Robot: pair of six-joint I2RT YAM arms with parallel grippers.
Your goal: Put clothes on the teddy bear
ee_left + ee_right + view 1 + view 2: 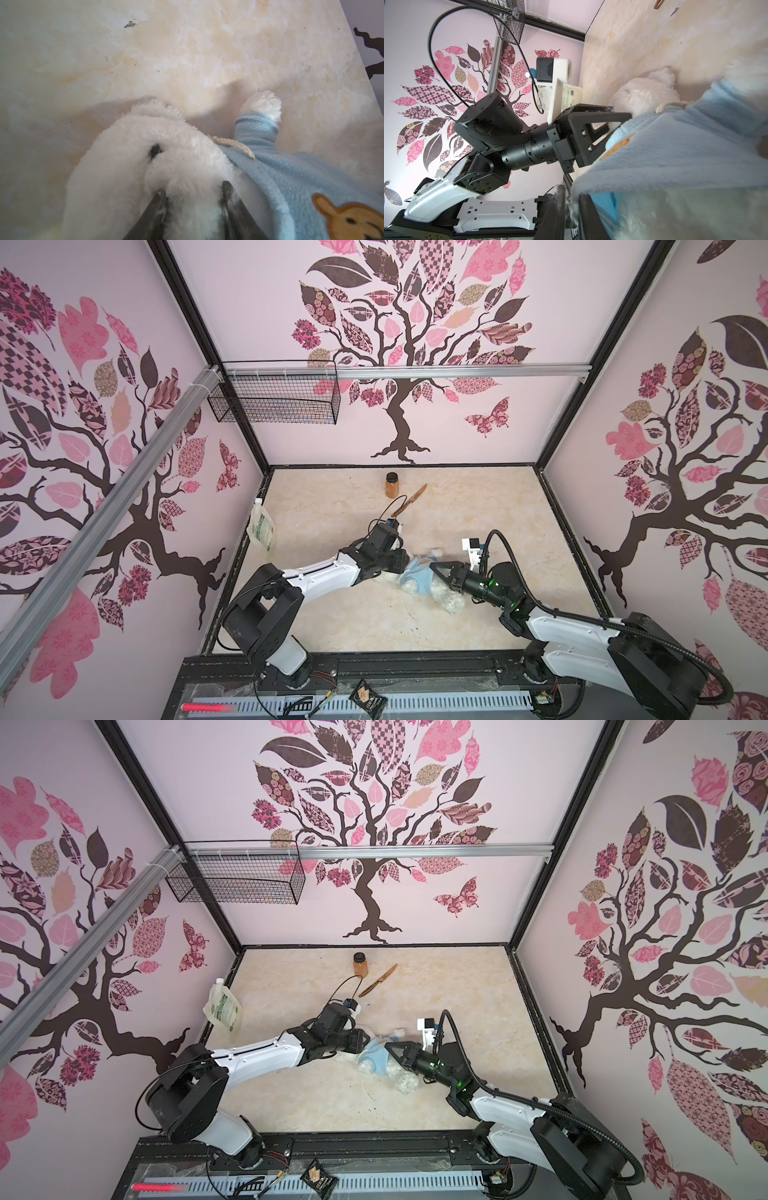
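Note:
The white fluffy teddy bear point(451, 599) lies on its back in the middle of the table in both top views, with a light blue shirt point(419, 572) over its body. One paw point(268, 104) sticks out of a sleeve. My left gripper point(193, 195) is shut on the fur of the bear's head point(145, 145), near the muzzle; it comes in from the left point(405, 566). My right gripper point(572, 199) comes in from the right point(432, 568), its jaws nearly together on the shirt's lower edge point(675, 145) by the bear's belly. The shirt has a tan bear-face print point(353, 218).
Toward the back of the table stand a dark-lidded jar point(392, 485) and a wooden knife point(411, 499). A white and green pouch point(261, 529) leans at the left wall. A wire basket point(274, 393) hangs from the rail above. A small packet point(368, 697) lies on the front rail.

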